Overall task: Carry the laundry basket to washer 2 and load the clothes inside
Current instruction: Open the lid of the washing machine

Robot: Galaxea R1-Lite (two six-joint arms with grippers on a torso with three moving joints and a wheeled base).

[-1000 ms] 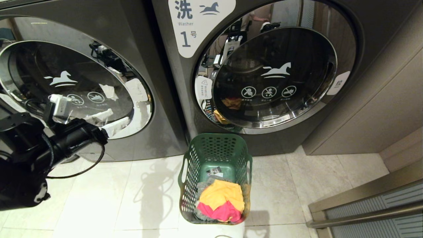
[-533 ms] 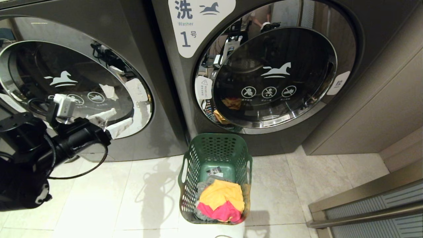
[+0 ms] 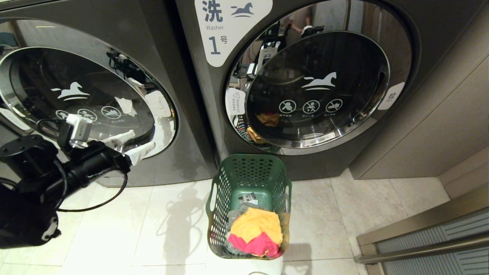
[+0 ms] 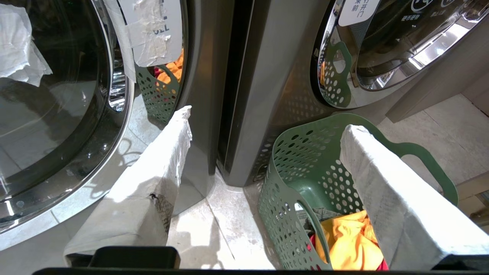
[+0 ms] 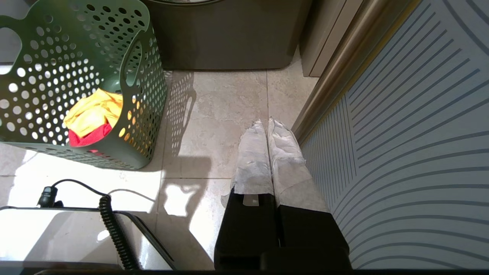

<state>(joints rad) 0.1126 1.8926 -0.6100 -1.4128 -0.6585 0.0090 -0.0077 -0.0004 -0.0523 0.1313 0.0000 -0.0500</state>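
Note:
The dark green laundry basket (image 3: 244, 172) stands on the tiled floor in front of the washer labelled 1, with yellow and pink clothes (image 3: 256, 229) in it. Washer 2 (image 3: 88, 91) is the grey machine to the left; its round glass door is shut. My left gripper (image 3: 144, 138) hovers open before the lower right rim of that door, with nothing between its white-wrapped fingers. In the left wrist view the left gripper (image 4: 268, 120) points at the gap between the two washers, with the basket (image 4: 301, 152) behind one finger. My right gripper (image 5: 267, 122) hangs shut low over the floor, right of the basket (image 5: 57, 68).
The washer labelled 1 (image 3: 317, 88) has its door shut. A brown cabinet panel (image 3: 439, 114) and a ribbed grey panel with a metal rail (image 3: 439, 236) close off the right side. My white base with a coiled cable (image 5: 110, 225) sits just on the near side of the basket.
My left gripper has drifted a little to the right across the front of washer 2, still open. The basket and the right arm have not moved.

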